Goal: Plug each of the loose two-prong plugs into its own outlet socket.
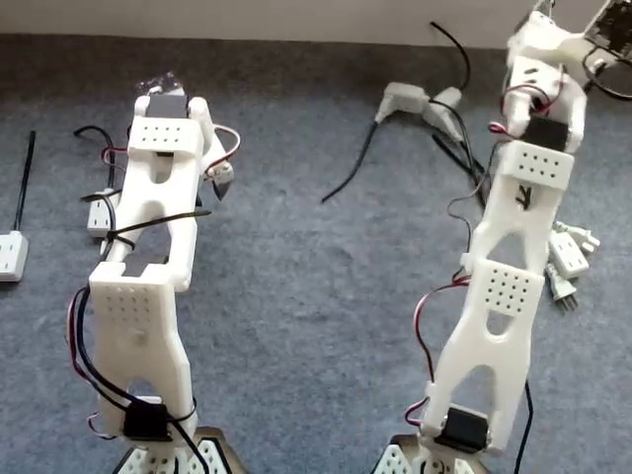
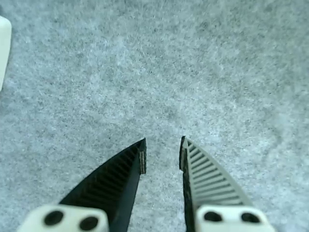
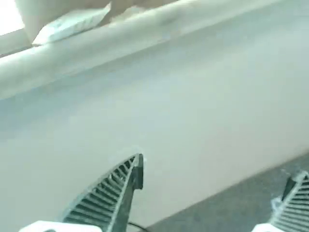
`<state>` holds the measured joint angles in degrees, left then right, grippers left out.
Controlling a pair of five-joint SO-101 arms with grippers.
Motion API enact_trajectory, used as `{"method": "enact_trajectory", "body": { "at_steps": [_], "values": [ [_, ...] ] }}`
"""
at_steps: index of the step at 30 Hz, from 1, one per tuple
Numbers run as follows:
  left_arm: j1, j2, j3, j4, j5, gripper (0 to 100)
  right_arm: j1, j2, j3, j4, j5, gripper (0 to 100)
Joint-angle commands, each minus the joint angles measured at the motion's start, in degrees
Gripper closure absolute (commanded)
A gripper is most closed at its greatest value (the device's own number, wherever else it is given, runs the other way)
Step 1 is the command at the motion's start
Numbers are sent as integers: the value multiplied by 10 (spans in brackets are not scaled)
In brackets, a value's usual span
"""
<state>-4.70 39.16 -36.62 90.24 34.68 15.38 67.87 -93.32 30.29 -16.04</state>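
1. Two arms stand side by side on the table (image 1: 296, 296), which has a grey felt-like cover; each carries one end effector
2. The left end effector (image 2: 161, 155) points down over bare grey cover; its two fingers, one black and one white, are spread a little apart with nothing between them; in the high view it hangs beside the arm's upper link (image 1: 219, 184)
3. The right end effector (image 3: 219, 174) is raised at the far right and faces a pale wall (image 3: 193, 106); its fingers are spread wide and hold nothing
4. I count seven white electrical pieces, in three groups, all lying loose on the table
5. Far middle: a white plug (image 1: 403, 99) touching a second white plug (image 1: 446, 103); a black cable (image 1: 348, 170) runs from the first toward the table's middle
6. Right side, just beside the right arm: a white outlet strip (image 1: 570, 249) and two pronged plugs (image 1: 564, 289), their metal prongs bare and in no socket
7. Left side: a white outlet block (image 1: 10, 255) at the edge with a black cord (image 1: 25, 178) running away from it; a small white piece (image 1: 99, 211) half hidden behind the left arm, plug or socket I cannot tell
8. A white corner (image 2: 3, 48) shows at the left wrist view's edge, well apart from the fingers
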Motion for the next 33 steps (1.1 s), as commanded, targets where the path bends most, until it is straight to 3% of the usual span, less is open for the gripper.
{"method": "enact_trajectory", "body": {
  "at_steps": [1,7,10,12,20,24,27,33],
  "values": [
    [0,-4,-1,-4,7,864,51,-17,-49,-11,-2,569],
    [0,-4,-1,-4,7,864,162,-17,-45,-5,-2,570],
    [0,-4,-1,-4,7,864,214,-14,-45,73,18,570],
    [0,-4,-1,-4,7,864,230,-16,-44,144,82,570],
    [0,-4,12,-24,7,864,188,-66,-79,510,343,572],
    [0,-4,18,-30,7,864,139,-80,-75,673,443,646],
    [0,-4,18,-29,7,864,128,-57,-75,706,455,711],
    [0,-4,18,-29,7,864,134,26,-75,707,500,717]
  ]
}}
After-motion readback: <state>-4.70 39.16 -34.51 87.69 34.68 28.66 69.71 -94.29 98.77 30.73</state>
